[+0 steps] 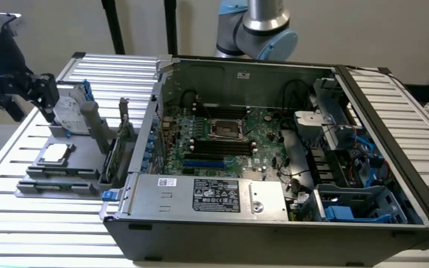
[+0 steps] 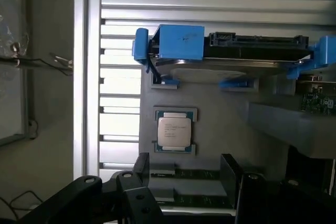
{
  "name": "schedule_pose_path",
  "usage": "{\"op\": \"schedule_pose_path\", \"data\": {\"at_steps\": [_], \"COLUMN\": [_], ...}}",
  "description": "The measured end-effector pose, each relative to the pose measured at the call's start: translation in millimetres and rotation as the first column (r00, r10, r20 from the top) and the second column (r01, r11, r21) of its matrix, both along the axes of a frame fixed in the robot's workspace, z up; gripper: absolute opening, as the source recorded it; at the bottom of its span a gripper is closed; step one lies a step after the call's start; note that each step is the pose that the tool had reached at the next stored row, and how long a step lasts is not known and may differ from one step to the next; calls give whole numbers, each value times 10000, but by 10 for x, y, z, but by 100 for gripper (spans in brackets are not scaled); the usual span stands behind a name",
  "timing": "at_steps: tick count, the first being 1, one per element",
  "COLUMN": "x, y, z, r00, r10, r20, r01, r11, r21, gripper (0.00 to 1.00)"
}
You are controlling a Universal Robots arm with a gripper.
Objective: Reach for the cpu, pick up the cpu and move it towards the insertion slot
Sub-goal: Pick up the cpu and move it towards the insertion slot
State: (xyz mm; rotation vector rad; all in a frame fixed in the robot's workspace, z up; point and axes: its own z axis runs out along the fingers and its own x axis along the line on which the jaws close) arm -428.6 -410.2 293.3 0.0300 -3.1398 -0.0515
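Currently one cpu [image 2: 175, 131], flat in grey holder [image 2: 220, 129], untouched. One insertion slot [image 1: 225, 129], in open case [image 1: 199, 229] beside holder. One gripper [image 2: 184, 161] over holder, pointed down at cpu, jaws wide apart, holding nothing.

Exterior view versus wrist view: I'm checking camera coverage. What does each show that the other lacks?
Exterior view: the opened computer case with the insertion slot on its green board. Wrist view: a close-up of the pincer with fingers spread open, clear of the cpu. Both: the cpu lying untouched in its grey holder beside the blue-railed hard drive.
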Motion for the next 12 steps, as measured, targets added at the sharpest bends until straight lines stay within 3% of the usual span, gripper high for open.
{"op": "schedule_pose_path", "data": {"at_steps": [12], "x": [13], "y": [-26], "z": [-217], "r00": [10000], "r10": [8], "r20": [0], "r01": [-8], "r11": [10000], "r21": [0], "gripper": [65]}}
